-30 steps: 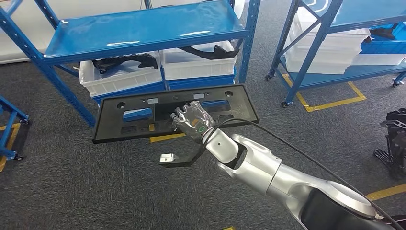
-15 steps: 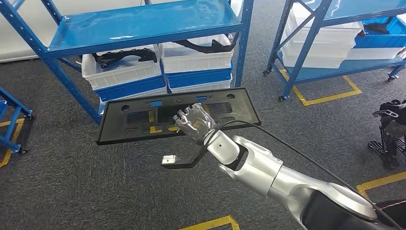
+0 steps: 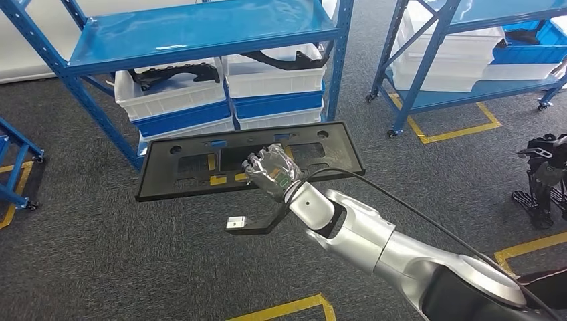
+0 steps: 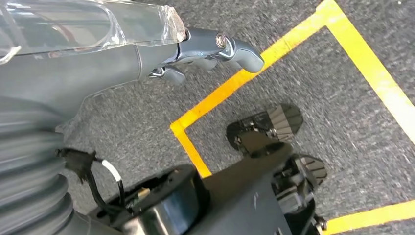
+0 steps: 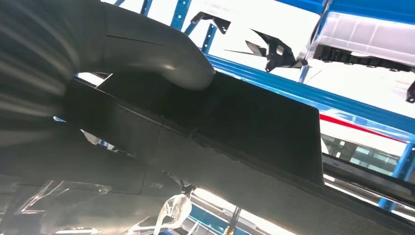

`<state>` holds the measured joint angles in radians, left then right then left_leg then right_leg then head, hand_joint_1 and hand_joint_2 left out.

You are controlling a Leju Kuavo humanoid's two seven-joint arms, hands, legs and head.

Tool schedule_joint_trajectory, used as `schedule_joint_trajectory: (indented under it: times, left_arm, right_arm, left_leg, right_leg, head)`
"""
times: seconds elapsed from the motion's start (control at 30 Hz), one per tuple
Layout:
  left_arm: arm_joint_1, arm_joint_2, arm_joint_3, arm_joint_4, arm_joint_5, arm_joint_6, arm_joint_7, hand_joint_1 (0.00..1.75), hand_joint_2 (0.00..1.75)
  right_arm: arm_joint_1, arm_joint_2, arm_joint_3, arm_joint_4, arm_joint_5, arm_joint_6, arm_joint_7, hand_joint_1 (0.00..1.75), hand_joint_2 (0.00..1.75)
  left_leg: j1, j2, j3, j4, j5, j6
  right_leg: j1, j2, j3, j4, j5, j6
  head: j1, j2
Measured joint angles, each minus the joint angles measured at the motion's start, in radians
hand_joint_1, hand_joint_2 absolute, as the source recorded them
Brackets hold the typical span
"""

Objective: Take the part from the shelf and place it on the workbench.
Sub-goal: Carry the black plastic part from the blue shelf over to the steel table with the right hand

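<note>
Panel (image 3: 247, 160), a long black plastic part with cut-outs, sits in my right hand (image 3: 271, 172), clear of the blue shelf (image 3: 200, 33) and above the grey carpet (image 3: 100, 254). My fingers clamp its near edge at roughly mid-length; in the right wrist view my thumb (image 5: 161, 54) presses on its flat face. My left hand (image 4: 147, 49) hangs low over a yellow floor line (image 4: 254, 68), holding nothing, its fingers open and extended.

Risk 1: the grip is on one edge only, so both long ends overhang unsupported. I judge that a jolt while walking could twist the panel out of my fingers.

Risk 2: a black cable (image 3: 401, 204) loops beside my right wrist and could snag the panel's edge.

Risk 3: the shelf upright (image 3: 341, 57) and the white bins (image 3: 174, 93) stand near the far edge. A careless turn could strike them.
</note>
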<state>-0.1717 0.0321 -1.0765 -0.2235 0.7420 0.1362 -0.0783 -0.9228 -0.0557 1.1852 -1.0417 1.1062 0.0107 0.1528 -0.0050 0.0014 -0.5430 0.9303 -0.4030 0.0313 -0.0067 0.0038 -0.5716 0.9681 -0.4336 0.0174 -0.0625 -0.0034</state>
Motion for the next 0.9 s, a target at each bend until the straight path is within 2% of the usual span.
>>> schedule_joint_trajectory:
  times: [0.03,0.07,0.13,0.17,0.2,0.23,0.27,0.3,0.37,0.43,0.5,0.53,0.6,0.67,0.7,0.73,0.77,0.8,0.83,0.87,0.9]
  left_arm:
    - [0.0,0.0,0.0,0.0,0.0,0.0,0.0,0.0,1.75]
    - [-0.001,0.0,0.0,0.0,0.0,0.0,0.0,0.0,1.75]
    - [-0.001,0.0,0.0,0.0,0.0,0.0,0.0,0.0,1.75]
    - [0.0,0.0,0.0,0.0,0.0,-0.001,0.0,0.0,1.75]
    - [0.0,0.0,0.0,0.0,0.0,-0.001,0.0,0.0,1.75]
    - [0.001,0.0,0.0,0.0,0.0,-0.001,0.0,0.0,1.75]
    - [0.001,-0.001,0.0,0.0,0.0,-0.001,0.0,0.0,1.75]
    - [0.001,-0.001,0.0,0.0,0.0,-0.002,0.0,0.0,1.75]
    - [-0.002,-0.001,0.0,0.0,0.0,-0.002,-0.001,0.0,1.75]
    - [-0.003,0.0,0.0,0.0,0.0,-0.002,-0.001,0.0,1.75]
    - [0.001,0.0,0.0,0.0,-0.001,-0.002,-0.002,0.0,1.75]
    - [0.003,0.0,0.0,0.0,-0.001,-0.002,-0.002,0.0,1.75]
    - [0.003,0.0,0.0,0.0,-0.004,-0.002,-0.001,0.0,1.75]
    - [0.002,0.0,0.0,0.0,-0.006,-0.002,-0.001,0.0,1.75]
    - [0.003,0.0,0.0,0.0,-0.006,-0.002,0.0,0.0,1.75]
    - [0.004,0.0,0.0,0.0,-0.006,-0.002,0.0,0.0,1.75]
    - [0.005,0.0,0.0,0.0,-0.007,-0.002,0.001,0.0,1.75]
    - [0.004,0.0,0.0,0.0,-0.007,-0.002,0.001,0.0,1.75]
    - [0.003,0.0,0.0,0.0,-0.007,-0.002,0.001,0.0,1.75]
    - [0.002,0.0,0.0,0.0,-0.007,-0.002,0.001,0.0,1.75]
    - [0.0,0.0,0.0,0.0,-0.007,-0.002,0.001,0.0,1.75]
  right_arm:
    - [0.0,0.0,0.0,0.0,0.002,0.0,0.001,1.75,1.75]
    - [-0.001,-0.001,0.0,0.0,0.004,0.0,0.002,1.75,1.75]
    - [0.002,-0.001,0.001,0.0,0.005,-0.001,0.004,1.75,1.75]
    - [0.005,-0.001,0.001,0.0,0.006,-0.001,0.005,1.75,1.75]
    - [0.009,-0.001,0.002,0.0,0.006,-0.001,0.006,1.75,1.75]
    - [0.012,-0.001,0.002,0.0,0.007,-0.001,0.006,1.75,1.75]
    - [0.013,-0.001,0.002,0.0,0.008,-0.001,0.007,1.75,1.75]
    - [0.013,-0.001,0.002,0.0,0.01,-0.001,0.007,1.75,1.75]
    - [0.011,-0.001,0.002,0.0,0.014,-0.001,0.009,1.75,1.75]
    - [0.012,-0.002,0.003,0.0,0.016,-0.002,0.011,1.75,1.75]
    - [0.013,-0.001,0.004,0.0,0.017,-0.002,0.012,1.75,1.75]
    - [0.012,0.0,0.004,0.0,0.018,-0.002,0.012,1.75,1.75]
    - [0.01,0.0,0.004,0.0,0.018,-0.002,0.013,1.75,1.75]
    - [0.013,0.0,0.005,0.0,0.018,-0.001,0.013,1.75,1.75]
    - [0.016,0.0,0.005,0.0,0.019,-0.001,0.013,1.75,1.75]
    - [0.018,0.0,0.005,0.0,0.02,-0.001,0.013,1.75,1.75]
    - [0.019,0.0,0.005,0.0,0.02,-0.001,0.014,1.75,1.75]
    - [0.018,0.0,0.005,0.0,0.021,-0.001,0.014,1.75,1.75]
    - [0.018,0.0,0.005,0.0,0.021,-0.001,0.015,1.75,1.75]
    - [0.017,0.0,0.005,0.0,0.021,-0.001,0.017,1.75,1.75]
    - [0.017,-0.001,0.005,0.0,0.021,-0.001,0.018,1.75,1.75]
  left_leg:
    - [0.003,0.0,0.001,-0.006,0.004,0.005]
    - [0.006,-0.001,0.003,-0.012,0.009,0.01]
    - [0.006,-0.004,0.002,-0.014,0.011,0.016]
    - [0.005,-0.008,0.002,-0.013,0.012,0.017]
    - [0.006,-0.013,0.002,-0.013,0.012,0.017]
    - [0.006,-0.019,0.002,-0.011,0.012,0.017]
    - [0.008,-0.026,0.002,-0.009,0.011,0.015]
    - [0.009,-0.034,0.001,-0.005,0.009,0.012]
    - [0.007,-0.049,-0.01,0.009,0.004,0.002]
    - [0.008,-0.063,-0.025,0.019,0.004,-0.009]
    - [0.013,-0.072,-0.034,0.022,0.004,-0.017]
    - [0.014,-0.065,-0.044,0.037,-0.006,-0.021]
    - [0.015,-0.037,-0.091,0.135,-0.056,-0.031]
    - [0.016,-0.02,-0.16,0.278,-0.11,-0.039]
    - [0.017,-0.017,-0.181,0.32,-0.119,-0.041]
    - [0.017,-0.016,-0.186,0.325,-0.11,-0.04]
    - [0.016,-0.012,-0.17,0.288,-0.085,-0.038]
    - [0.014,-0.003,-0.136,0.218,-0.049,-0.034]
    - [0.009,0.018,-0.098,0.137,-0.019,-0.029]
    - [0.003,0.036,-0.068,0.072,0.003,-0.022]
    - [-0.003,0.049,-0.05,0.031,0.013,-0.016]
  right_leg:
    - [0.001,0.0,-0.008,0.017,-0.013,0.004]
    - [0.001,0.0,-0.027,0.058,-0.039,0.008]
    - [-0.001,0.0,-0.087,0.193,-0.105,0.012]
    - [-0.002,0.0,-0.117,0.258,-0.129,0.014]
    - [-0.003,0.0,-0.133,0.291,-0.133,0.015]
    - [-0.004,0.0,-0.13,0.285,-0.117,0.016]
    - [-0.006,0.002,-0.107,0.237,-0.084,0.017]
    - [-0.009,0.011,-0.074,0.164,-0.045,0.019]
    - [-0.016,0.04,-0.019,0.046,-0.003,0.02]
    - [-0.015,0.051,-0.01,0.016,-0.003,0.016]
    - [-0.013,0.035,-0.014,0.016,0.0,0.006]
    - [-0.014,0.027,-0.014,0.015,0.001,0.0]
    - [-0.016,0.009,-0.014,0.013,0.002,-0.008]
    - [-0.014,-0.01,-0.014,0.014,0.001,-0.011]
    - [-0.013,-0.019,-0.014,0.014,0.001,-0.011]
    - [-0.013,-0.028,-0.014,0.014,0.0,-0.012]
    - [-0.013,-0.037,-0.013,0.014,0.0,-0.012]
    - [-0.012,-0.045,-0.012,0.014,-0.001,-0.011]
    - [-0.011,-0.053,-0.011,0.014,-0.001,-0.01]
    - [-0.009,-0.06,-0.01,0.013,-0.002,-0.008]
    - [-0.007,-0.067,-0.01,0.013,-0.003,-0.005]
  head:
    - [0.001,0.0]
    - [0.001,0.0]
    - [0.002,0.0]
    - [0.003,0.0]
    - [0.003,0.0]
    - [0.003,0.0]
    - [0.003,0.0]
    - [0.003,0.0]
    - [0.002,0.0]
    - [0.002,0.0]
    - [0.002,0.0]
    - [0.001,0.0]
    - [-0.002,0.0]
    - [-0.003,0.0]
    - [-0.003,0.0]
    - [-0.004,0.0]
    - [-0.004,0.0]
    - [-0.004,0.0]
    - [-0.004,0.0]
    - [-0.004,0.0]
    - [-0.004,0.0]
